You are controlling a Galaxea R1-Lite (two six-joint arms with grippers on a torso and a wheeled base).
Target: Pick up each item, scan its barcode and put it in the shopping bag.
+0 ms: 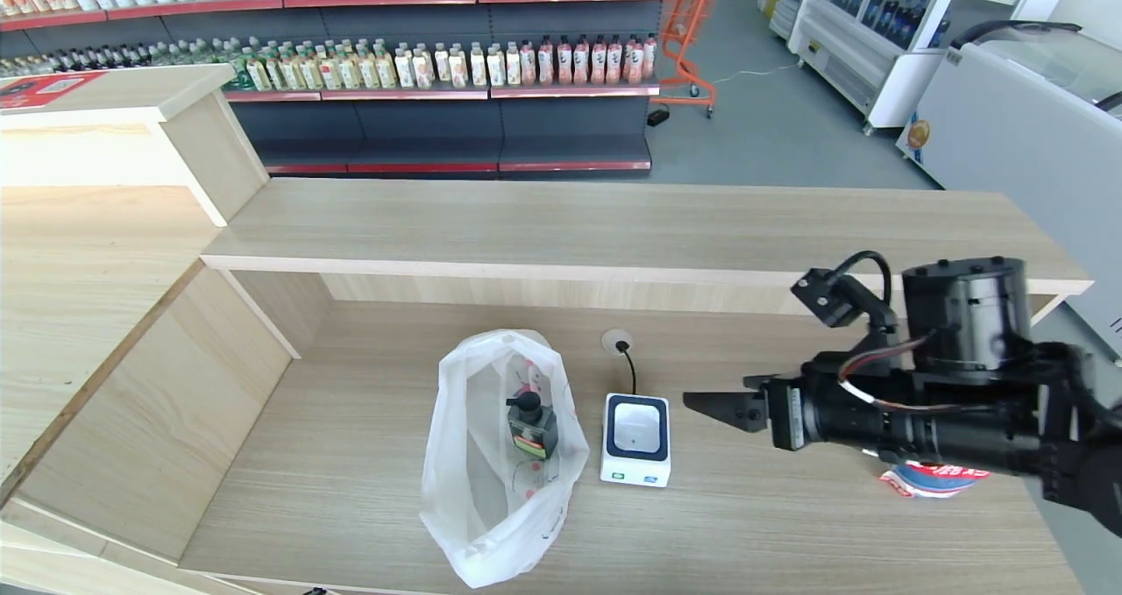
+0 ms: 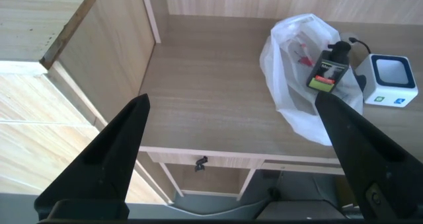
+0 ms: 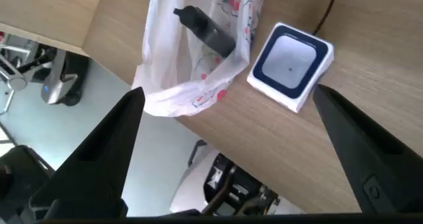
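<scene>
The right gripper (image 1: 708, 405) is hanging wide open and empty just beside the barcode scanner (image 1: 635, 438). The snack packet (image 1: 927, 479) is lying on the counter (image 1: 789, 534) under that arm, behind its jaws. The left gripper (image 2: 232, 100), likewise spread and empty, is sitting well apart from it.

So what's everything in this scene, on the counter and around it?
light wooden counter: one, pale wood, in front.
white plastic shopping bag: one, white, open on the counter.
dark pump-top bottle: one, black, inside the bag.
white square scanner with a blue-rimmed top: one, on the counter, right of the bag.
red, white and blue packet: one, on the counter, far right, partly hidden.
shelves of drink bottles: many, mixed colours, behind the counter.
orange trolley: one, by the shelves.
white freezers: at least two, far right.
left pincer: one, black, open, over the counter's near edge.
right pincer: one, black, open, above the counter, right of the scanner.
</scene>
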